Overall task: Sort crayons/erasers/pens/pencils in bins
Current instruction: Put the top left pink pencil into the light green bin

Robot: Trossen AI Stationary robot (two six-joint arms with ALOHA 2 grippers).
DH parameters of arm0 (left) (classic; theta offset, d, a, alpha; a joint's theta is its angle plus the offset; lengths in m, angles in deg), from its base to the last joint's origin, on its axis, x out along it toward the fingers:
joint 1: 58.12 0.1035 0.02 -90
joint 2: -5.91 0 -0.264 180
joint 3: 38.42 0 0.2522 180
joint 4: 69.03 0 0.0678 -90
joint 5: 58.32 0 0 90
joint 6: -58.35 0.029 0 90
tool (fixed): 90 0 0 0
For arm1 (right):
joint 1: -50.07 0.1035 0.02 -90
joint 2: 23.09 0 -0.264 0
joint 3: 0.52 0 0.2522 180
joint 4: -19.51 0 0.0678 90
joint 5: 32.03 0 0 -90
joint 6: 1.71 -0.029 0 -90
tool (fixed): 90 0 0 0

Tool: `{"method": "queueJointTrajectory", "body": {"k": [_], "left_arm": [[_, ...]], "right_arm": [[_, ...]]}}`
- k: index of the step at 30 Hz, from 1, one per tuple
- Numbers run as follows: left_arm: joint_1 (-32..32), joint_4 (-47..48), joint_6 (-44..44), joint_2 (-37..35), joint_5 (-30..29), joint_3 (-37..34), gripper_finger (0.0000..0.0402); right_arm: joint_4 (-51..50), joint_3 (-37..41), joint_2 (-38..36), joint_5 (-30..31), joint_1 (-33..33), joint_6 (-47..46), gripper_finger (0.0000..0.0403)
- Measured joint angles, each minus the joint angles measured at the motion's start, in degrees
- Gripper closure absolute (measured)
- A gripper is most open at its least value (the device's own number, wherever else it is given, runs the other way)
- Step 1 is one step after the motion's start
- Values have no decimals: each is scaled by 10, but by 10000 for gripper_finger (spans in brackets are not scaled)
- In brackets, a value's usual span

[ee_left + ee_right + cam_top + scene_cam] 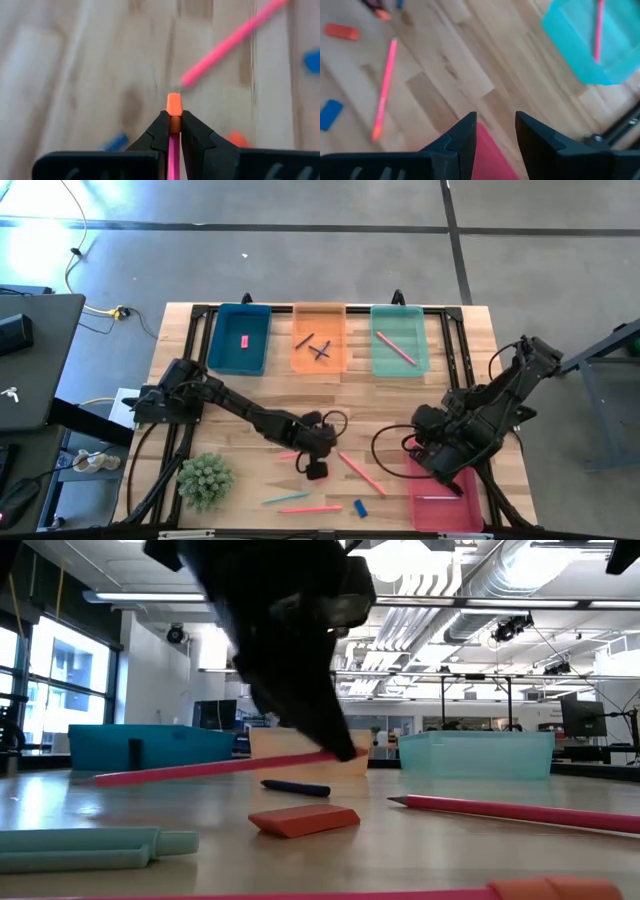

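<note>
Pink pencil clamped in left fingers, orange eraser and another pencil nearby, right fingers parted.

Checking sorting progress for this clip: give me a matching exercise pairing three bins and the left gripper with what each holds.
Column one:
1. blue bin
2. orange bin
3. teal bin
4. left gripper

Column two:
A. dark crayons
B. orange-tipped pencil, clamped
C. pink eraser
D. pink pencil, lying inside

Pairs: 1-C, 2-A, 3-D, 4-B
</note>
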Motion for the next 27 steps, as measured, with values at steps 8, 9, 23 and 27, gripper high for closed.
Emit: {"method": "queueJointTrajectory", "body": {"k": [8, 9, 23, 27], "left_arm": [[53, -132, 21, -23, 24, 0, 389], [60, -154, 21, -25, 31, 0, 389], [132, -453, -1, -26, 116, 2, 389], [141, -534, -1, -26, 118, 2, 389]], "right_arm": [[58, 0, -35, 20, 36, 2, 277], [65, 0, -41, 28, 41, 3, 277], [118, 0, -79, 158, 79, 21, 277], [143, 0, -79, 185, 74, 27, 277]]}}
